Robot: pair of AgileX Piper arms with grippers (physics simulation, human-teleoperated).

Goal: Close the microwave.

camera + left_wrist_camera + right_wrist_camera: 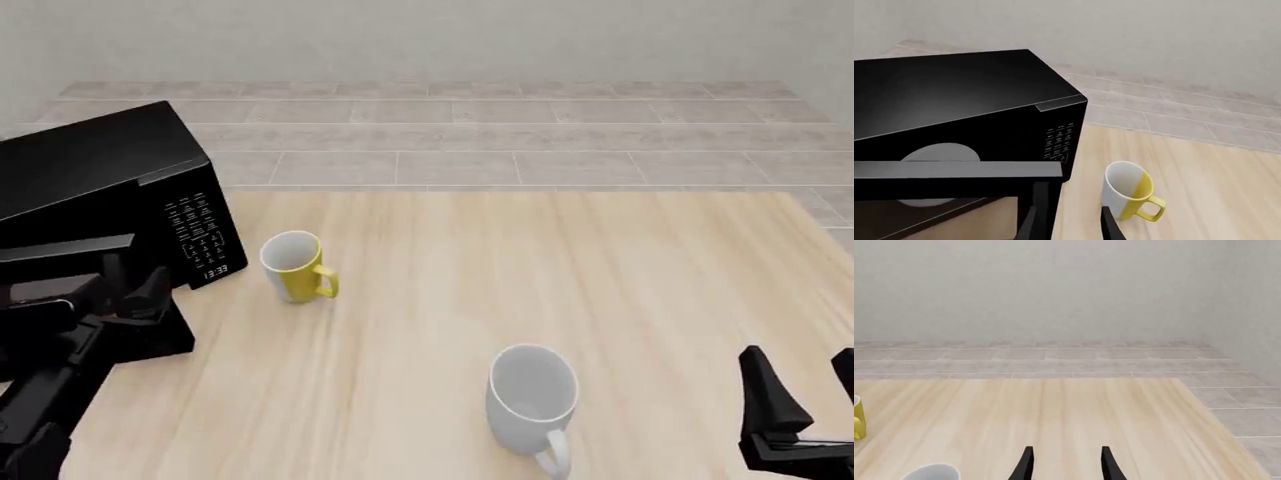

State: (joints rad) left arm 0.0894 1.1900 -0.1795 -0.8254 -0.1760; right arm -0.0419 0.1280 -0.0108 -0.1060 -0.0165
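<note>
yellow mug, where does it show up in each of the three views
Front view: the yellow mug stands on the table just right of the microwave.
Left wrist view: lower middle, beside the microwave's keypad side.
Right wrist view: only a sliver at the left edge.
Shared landmark: the white mug, also in the right wrist view.

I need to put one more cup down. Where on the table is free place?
Free: the whole stretch right of the white mug up to the table's far edge. Crowded: the left, where microwave, yellow mug and left gripper sit close.
</note>
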